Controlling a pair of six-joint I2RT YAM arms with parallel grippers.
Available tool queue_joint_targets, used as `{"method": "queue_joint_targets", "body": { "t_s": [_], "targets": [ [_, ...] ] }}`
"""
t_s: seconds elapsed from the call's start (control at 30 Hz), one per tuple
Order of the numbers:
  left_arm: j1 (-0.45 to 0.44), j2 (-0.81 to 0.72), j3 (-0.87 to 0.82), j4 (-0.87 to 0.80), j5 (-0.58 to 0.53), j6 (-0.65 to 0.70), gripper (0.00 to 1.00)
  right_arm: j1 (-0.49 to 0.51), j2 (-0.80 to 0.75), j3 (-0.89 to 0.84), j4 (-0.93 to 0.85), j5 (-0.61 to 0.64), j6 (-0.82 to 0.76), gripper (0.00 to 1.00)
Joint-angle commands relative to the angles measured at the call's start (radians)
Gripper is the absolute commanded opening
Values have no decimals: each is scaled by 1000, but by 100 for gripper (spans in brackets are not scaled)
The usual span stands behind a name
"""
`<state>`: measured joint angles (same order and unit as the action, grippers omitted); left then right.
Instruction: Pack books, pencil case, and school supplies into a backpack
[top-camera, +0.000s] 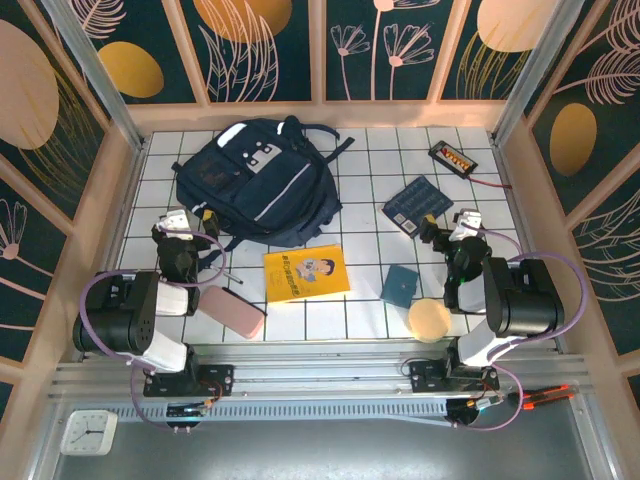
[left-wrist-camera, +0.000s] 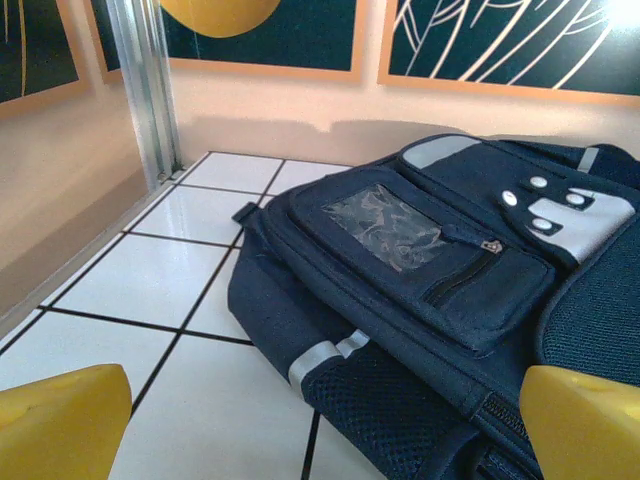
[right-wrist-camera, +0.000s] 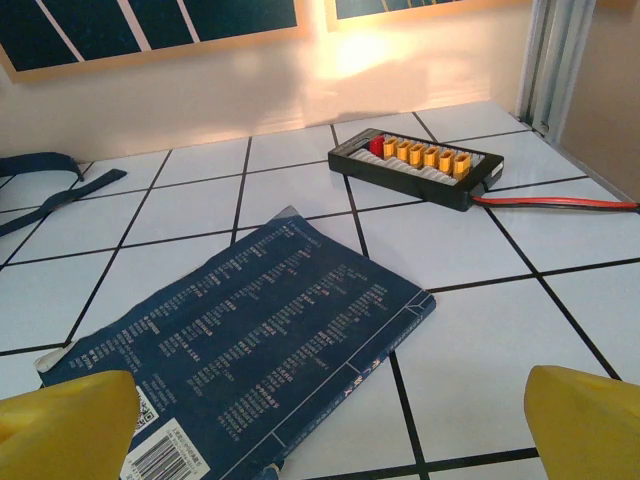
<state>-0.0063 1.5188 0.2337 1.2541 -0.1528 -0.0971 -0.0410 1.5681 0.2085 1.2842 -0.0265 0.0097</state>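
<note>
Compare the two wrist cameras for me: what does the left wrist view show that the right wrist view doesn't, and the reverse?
Left wrist: the backpack lying on the tiles, its front zip pocket facing up.

Right wrist: the navy book flat on the tiles, the black device with orange connectors beyond it, its red cable trailing right, and a dark strap at the left edge, likely the backpack's.

Both: the white tiled table, the peach back wall, and a gripper open wide and holding nothing, the left gripper and the right gripper.
</note>
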Motion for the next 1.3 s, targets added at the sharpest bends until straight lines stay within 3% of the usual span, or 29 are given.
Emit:
{"method": "queue_joint_targets", "body": {
  "t_s": [0.0, 1.27],
  "targets": [
    [6, 6, -10, 56, 24, 11, 99, 7, -2, 14, 43, 0, 4, 99],
    [6, 6, -9, 52, 10, 5, 99, 0, -3, 14, 40, -12, 7, 99]
  ]
}}
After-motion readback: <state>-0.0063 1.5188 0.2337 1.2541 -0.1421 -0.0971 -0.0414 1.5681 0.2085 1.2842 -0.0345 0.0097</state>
